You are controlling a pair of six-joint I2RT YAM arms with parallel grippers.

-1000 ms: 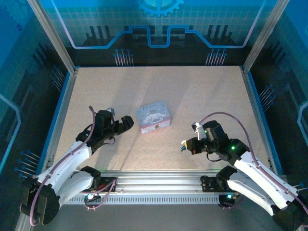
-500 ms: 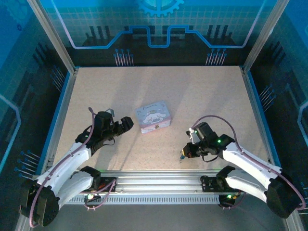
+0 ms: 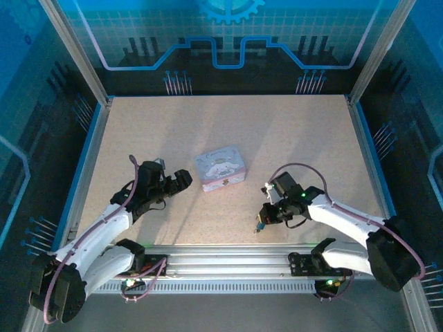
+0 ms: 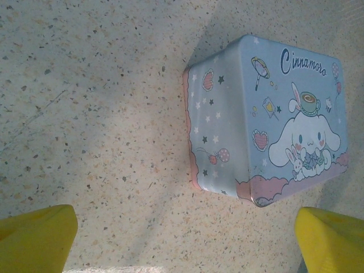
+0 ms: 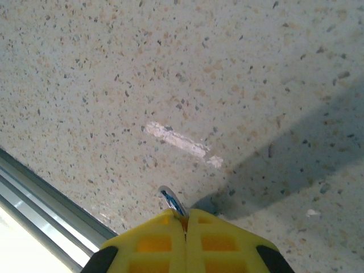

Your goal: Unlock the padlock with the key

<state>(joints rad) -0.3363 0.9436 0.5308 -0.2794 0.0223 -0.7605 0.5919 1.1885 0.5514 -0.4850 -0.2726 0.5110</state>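
In the right wrist view my right gripper (image 5: pixel 186 214) is shut, and a thin silvery sliver with a rounded tip, the key (image 5: pixel 172 201), sticks out from between its yellow fingers just above the speckled table. The top view has this gripper (image 3: pixel 261 221) low over the near middle of the table, with a tiny dark speck at its tip that I cannot identify. The padlock is hidden or too small to make out. My left gripper (image 3: pixel 181 180) is open beside the tin's left end, its yellow fingers (image 4: pixel 40 236) wide apart and holding nothing.
A lavender-blue cartoon tin (image 3: pixel 220 168) lies mid-table between the arms, close in front of the left gripper (image 4: pixel 187 242) in its wrist view as the tin (image 4: pixel 267 119). A white scuff (image 5: pixel 176 140) marks the table. The metal rail (image 5: pixel 40 193) at the near edge runs just below the right gripper.
The right gripper has swung left and toward the near edge, dropping lower to the table, still shut. The left arm has barely moved.
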